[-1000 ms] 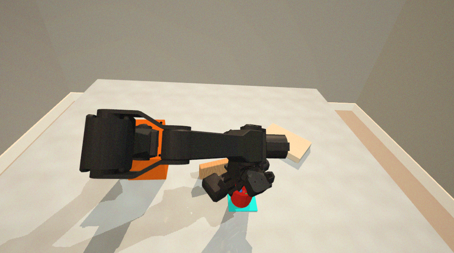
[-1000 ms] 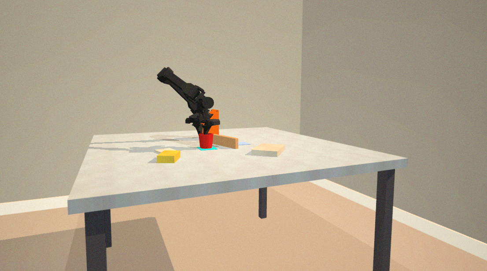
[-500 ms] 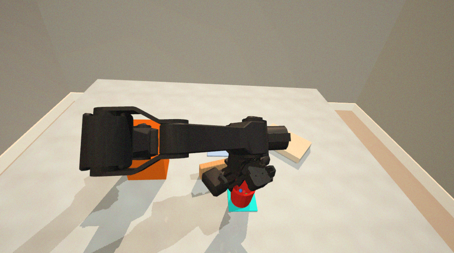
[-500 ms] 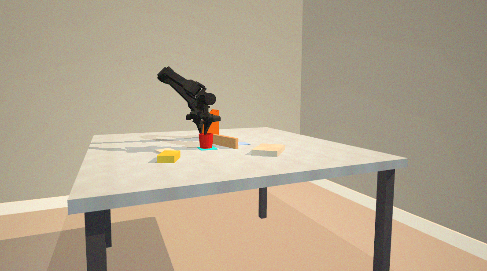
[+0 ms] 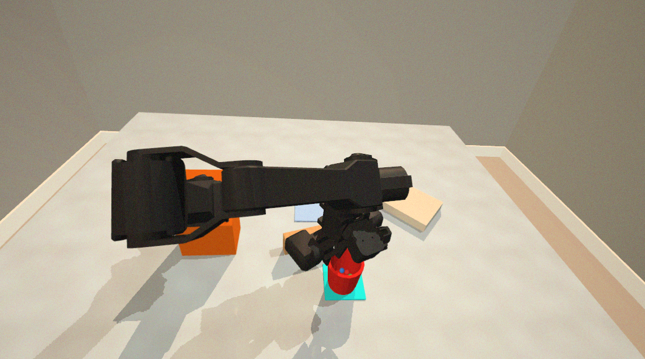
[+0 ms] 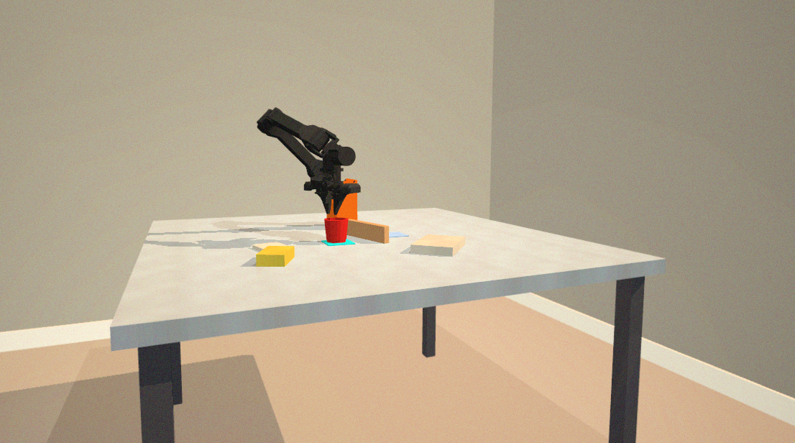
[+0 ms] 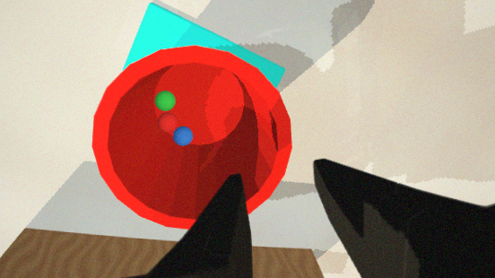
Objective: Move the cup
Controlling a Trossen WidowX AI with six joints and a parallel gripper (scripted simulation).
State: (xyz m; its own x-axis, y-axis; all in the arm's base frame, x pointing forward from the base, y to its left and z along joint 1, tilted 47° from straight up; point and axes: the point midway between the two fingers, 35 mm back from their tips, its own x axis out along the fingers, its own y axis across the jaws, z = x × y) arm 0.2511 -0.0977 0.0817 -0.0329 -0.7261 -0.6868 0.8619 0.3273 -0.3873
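The red cup (image 5: 343, 284) (image 6: 336, 231) (image 7: 100, 134) stands upright on the cyan pad (image 5: 359, 294) (image 6: 349, 242) (image 7: 154, 26). A green marble (image 7: 165, 100), a red marble (image 7: 168, 122) and a blue marble (image 7: 183, 136) lie inside it. The other pad, pale blue (image 5: 307, 214) (image 6: 400, 234), is partly hidden by the arm in the top view. My gripper (image 6: 331, 213) (image 7: 278, 178) is partly open and empty, with its fingertips just above the cup's rim and apart from it. The wrist view shows bare space between the fingers.
A wooden bar (image 5: 307, 229) (image 6: 369, 231) (image 7: 90, 255) stands between the two pads. A beige block (image 5: 416, 206) (image 6: 436, 243) lies beyond it. A yellow block (image 6: 272, 256) is left of the cup in the exterior view. An orange block (image 5: 209, 243) (image 6: 350, 206) stands near the arm's base.
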